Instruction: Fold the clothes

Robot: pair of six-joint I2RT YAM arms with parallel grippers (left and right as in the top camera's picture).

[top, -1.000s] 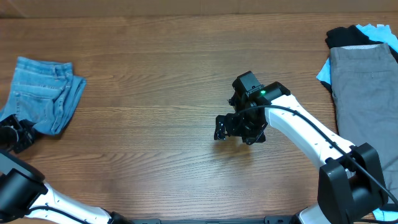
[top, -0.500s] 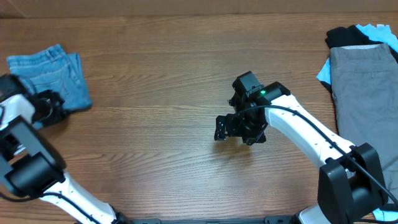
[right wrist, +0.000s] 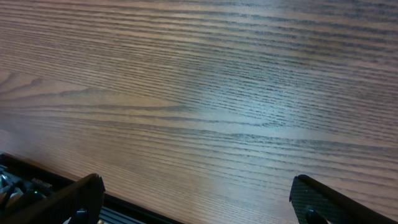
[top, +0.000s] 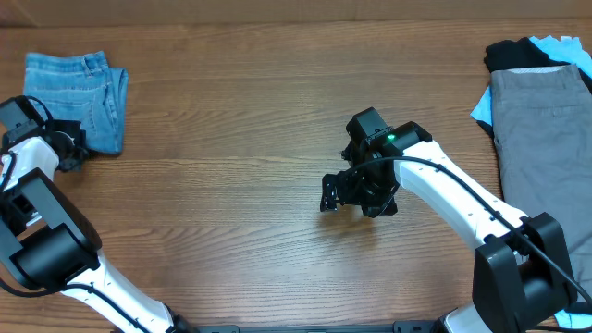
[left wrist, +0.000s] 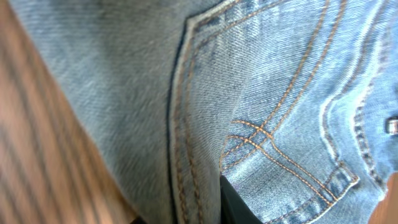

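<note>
Jeans (top: 79,97) are lying as a compact light-blue denim bundle at the far-left back of the table (top: 231,111), waistband facing the back edge. The left wrist view is showing mostly denim up close: pocket seams, tan curved stitching, a small metal rivet at the right edge, and bare wood along the left. The left gripper (top: 67,148) is sitting just beside the bundle's near-left corner. One dark finger (left wrist: 233,202) is poking in at the bottom of that wrist view against the cloth, and it is not telling whether the jaws are apart or closed. The right gripper (right wrist: 196,190) is hovering mid-table with jaws spread wide, nothing between them but wood. A green light (top: 392,139) is glowing on the right arm. The surface is showing dark brown wood grain running left to right. At the far right, grey trousers (top: 546,139) are lying flat, with a black garment (top: 513,54) and a pale blue garment (top: 560,43) bunching at their back end.
</note>
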